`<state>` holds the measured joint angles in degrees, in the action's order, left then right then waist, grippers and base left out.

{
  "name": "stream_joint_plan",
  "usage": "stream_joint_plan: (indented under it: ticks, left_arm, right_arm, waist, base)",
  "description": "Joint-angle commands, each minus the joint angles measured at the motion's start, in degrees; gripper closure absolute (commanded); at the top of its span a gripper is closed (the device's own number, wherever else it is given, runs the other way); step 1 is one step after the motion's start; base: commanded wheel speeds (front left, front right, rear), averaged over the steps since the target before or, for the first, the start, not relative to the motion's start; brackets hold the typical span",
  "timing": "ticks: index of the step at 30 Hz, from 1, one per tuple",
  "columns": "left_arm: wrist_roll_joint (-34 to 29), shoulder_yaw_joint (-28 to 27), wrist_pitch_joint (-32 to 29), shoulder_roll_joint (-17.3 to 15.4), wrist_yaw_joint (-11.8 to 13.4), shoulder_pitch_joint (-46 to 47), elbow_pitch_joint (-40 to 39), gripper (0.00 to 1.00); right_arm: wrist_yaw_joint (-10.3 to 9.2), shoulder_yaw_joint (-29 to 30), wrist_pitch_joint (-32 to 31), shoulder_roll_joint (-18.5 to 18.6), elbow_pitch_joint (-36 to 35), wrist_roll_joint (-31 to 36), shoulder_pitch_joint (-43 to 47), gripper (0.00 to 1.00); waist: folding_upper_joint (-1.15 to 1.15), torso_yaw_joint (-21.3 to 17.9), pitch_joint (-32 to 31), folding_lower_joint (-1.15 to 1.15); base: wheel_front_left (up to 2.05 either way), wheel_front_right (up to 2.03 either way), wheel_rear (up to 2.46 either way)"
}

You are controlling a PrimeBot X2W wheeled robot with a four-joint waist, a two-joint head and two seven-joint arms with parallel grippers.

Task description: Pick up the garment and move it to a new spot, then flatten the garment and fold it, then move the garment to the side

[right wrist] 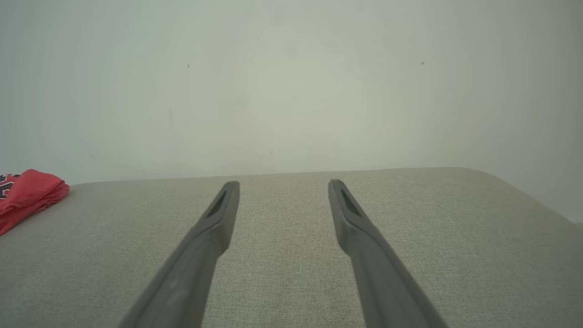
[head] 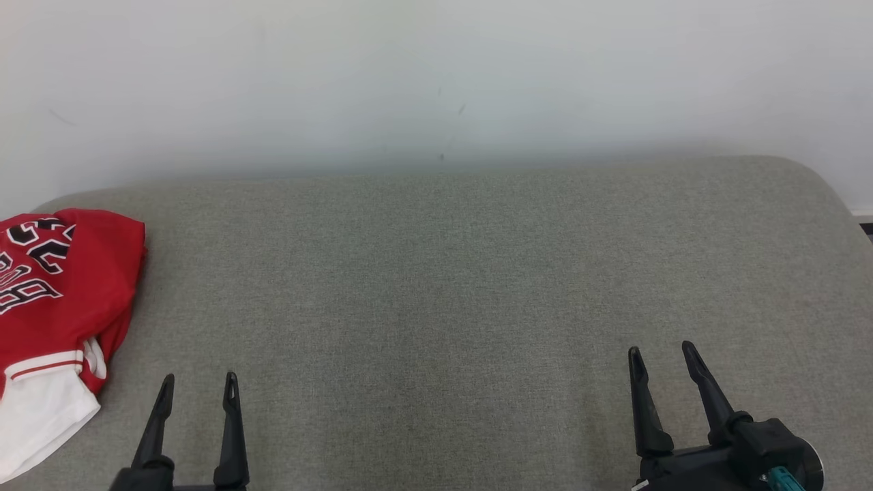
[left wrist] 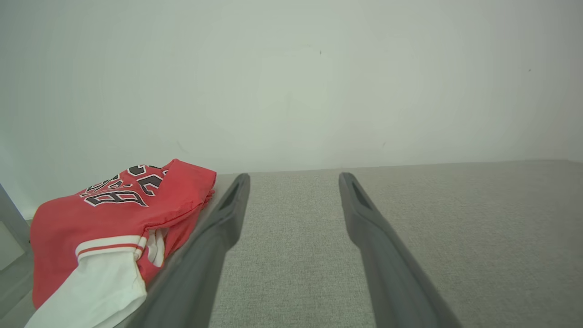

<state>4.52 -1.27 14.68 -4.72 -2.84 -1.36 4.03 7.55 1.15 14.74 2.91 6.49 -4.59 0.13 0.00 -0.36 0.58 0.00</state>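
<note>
Left gripper (head: 199, 377): one, two dark fingers parted, holding nothing, over the near edge of the cushion. Right gripper (head: 661, 348): one, likewise parted and empty, well apart from the left.

Red jersey (head: 61, 300): one, bunched at the cushion's left end, just left of the left gripper and not touching it. It has a white sleeve with red stripe. The black, white-edged numerals and letters on it are creased and cannot be read for certain.

Grey fabric cushion (head: 436, 286): one. White wall (head: 436, 75) behind it.

The right end effector (right wrist: 283, 183) gapes over the cushion (right wrist: 291, 273), garment (right wrist: 28, 195) far left.
</note>
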Motion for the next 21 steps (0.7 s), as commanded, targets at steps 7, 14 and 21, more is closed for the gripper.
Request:
stream_joint_plan:
  ticks: [7, 14, 21]
  left_arm:
    - [-0.39, -1.68, 0.56, 0.67, -0.97, -0.87, 1.12, 0.00]
    - [-0.49, -2.64, 0.56, 1.06, -1.61, -1.53, 2.20, 0.00]
    - [-0.54, -3.09, 0.56, 1.26, -2.06, -1.52, 3.35, 0.00]
  right_arm:
    - [-0.12, 0.35, 0.55, -0.05, 0.43, 0.64, 0.73, 0.00]
    - [-0.12, 0.63, 0.55, -0.05, 0.88, 0.55, 1.10, 0.00]
    - [-0.12, 0.81, 0.55, -0.05, 1.49, 0.37, 1.09, 0.00]
  waist:
    - [0.00, 0.24, -0.40, 0.00]
    - [0.00, 0.29, -0.86, 0.00]
    - [0.00, 0.26, -0.96, 0.00]
  base:
    - [0.00, 0.00, 0.00]
    - [0.00, 0.00, 0.00]
    - [0.00, 0.00, 0.00]
